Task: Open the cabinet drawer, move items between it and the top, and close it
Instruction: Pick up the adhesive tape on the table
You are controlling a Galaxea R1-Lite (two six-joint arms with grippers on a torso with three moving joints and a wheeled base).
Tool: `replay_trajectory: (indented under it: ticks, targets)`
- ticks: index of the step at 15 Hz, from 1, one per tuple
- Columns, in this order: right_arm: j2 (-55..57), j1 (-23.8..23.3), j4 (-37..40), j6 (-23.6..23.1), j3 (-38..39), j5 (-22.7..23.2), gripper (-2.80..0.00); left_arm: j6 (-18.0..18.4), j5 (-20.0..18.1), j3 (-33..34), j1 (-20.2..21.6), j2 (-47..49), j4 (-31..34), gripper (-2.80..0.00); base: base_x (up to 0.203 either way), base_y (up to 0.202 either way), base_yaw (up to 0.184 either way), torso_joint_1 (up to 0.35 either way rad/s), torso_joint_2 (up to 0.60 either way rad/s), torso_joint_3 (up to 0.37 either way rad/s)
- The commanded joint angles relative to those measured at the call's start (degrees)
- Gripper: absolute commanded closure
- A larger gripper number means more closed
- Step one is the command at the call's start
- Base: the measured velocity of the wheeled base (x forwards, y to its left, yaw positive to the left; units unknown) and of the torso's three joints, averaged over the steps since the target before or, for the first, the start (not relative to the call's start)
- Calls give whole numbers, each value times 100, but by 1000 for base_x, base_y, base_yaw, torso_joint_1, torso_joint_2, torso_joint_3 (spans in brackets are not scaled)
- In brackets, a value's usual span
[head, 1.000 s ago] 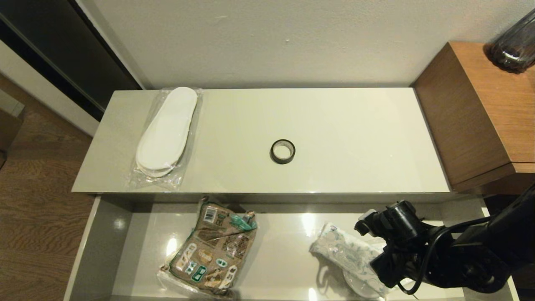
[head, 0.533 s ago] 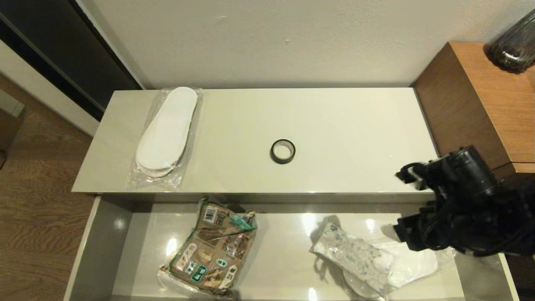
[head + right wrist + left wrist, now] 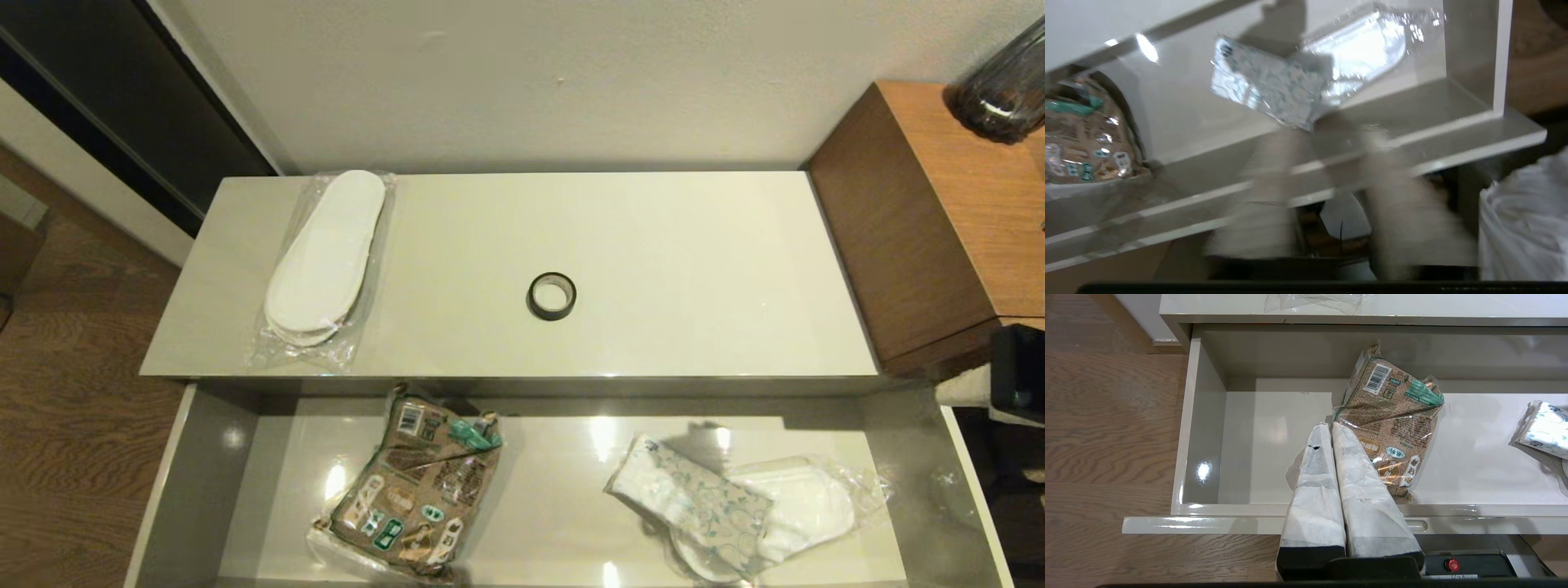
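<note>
Right arm gone from over the drawer, bagged slippers left inside.
The right gripper [image 3: 1327, 179], jaws apart and empty, has pulled back past the open cabinet drawer [image 3: 204, 457]; tissue pack [image 3: 694, 502] overlaps slippers [image 3: 804, 506], snack bag [image 3: 416, 486] alongside. Left gripper [image 3: 1331, 430] parked, jaws together.

Drawer [image 3: 204, 482]: we find it pulled open, glossy grey inside.
Top [image 3: 694, 245]: cream panel.
Bagged slippers [image 3: 325, 260]: top's left end.
Tape roll [image 3: 552, 296]: top's middle.
Tissue pack [image 3: 694, 502]: drawer's right, overlapping another bagged slipper [image 3: 804, 506].
</note>
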Motion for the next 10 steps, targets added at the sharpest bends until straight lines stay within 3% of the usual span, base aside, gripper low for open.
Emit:
replay_trajectory:
  ticks: [1,7,10]
  targets:
    - [131,14,51,-5,-364,-27,0,-2,-2,1,-2,6,-4,0,0,0,0,0,0,0]
    - [1234,315,57,126,-1647,-1,0,-7,-2,1,-2,6,-4,0,0,0,0,0,0,0]
    - [2534,844,16,107,-2968,-30,0,-7,-2,1,-2,6,-4,0,0,0,0,0,0,0]
